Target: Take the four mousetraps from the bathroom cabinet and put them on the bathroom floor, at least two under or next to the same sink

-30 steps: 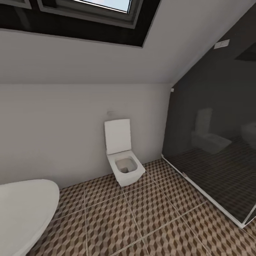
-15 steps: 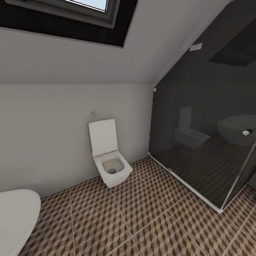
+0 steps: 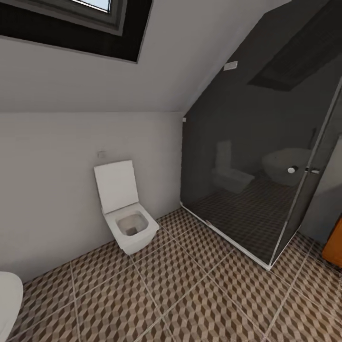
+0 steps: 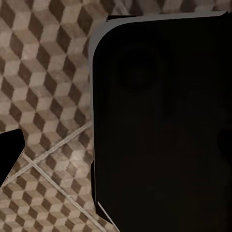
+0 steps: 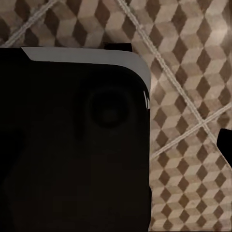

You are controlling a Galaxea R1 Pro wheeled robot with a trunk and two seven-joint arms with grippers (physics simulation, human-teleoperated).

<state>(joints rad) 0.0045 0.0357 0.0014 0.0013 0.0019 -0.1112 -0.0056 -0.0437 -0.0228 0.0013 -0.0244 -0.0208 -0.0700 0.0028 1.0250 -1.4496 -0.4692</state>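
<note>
Left wrist view: a large black rounded body of the robot blocks most of the frame, with a small dark shape at one edge; whether the left gripper is open or closed cannot be told, nor whether it holds anything. Right wrist view: much the same, a black rounded panel with a pale upper edge; state of the right gripper cannot be told either. Around both dark shapes lies the bathroom floor, cube-patterned tiles in brown, beige and cream with pale grout lines. Head view: that tiled floor runs across the lower frame. A white wall-hung toilet with lid raised sits against the pale wall at left of centre. At the lower left edge, a sliver of a white rounded fixture. To the right, a dark glass shower enclosure standing on the tiles, reflecting the toilet and a rounded tub. An orange-brown object at the right edge. A skylight in the sloped ceiling, upper left.
</note>
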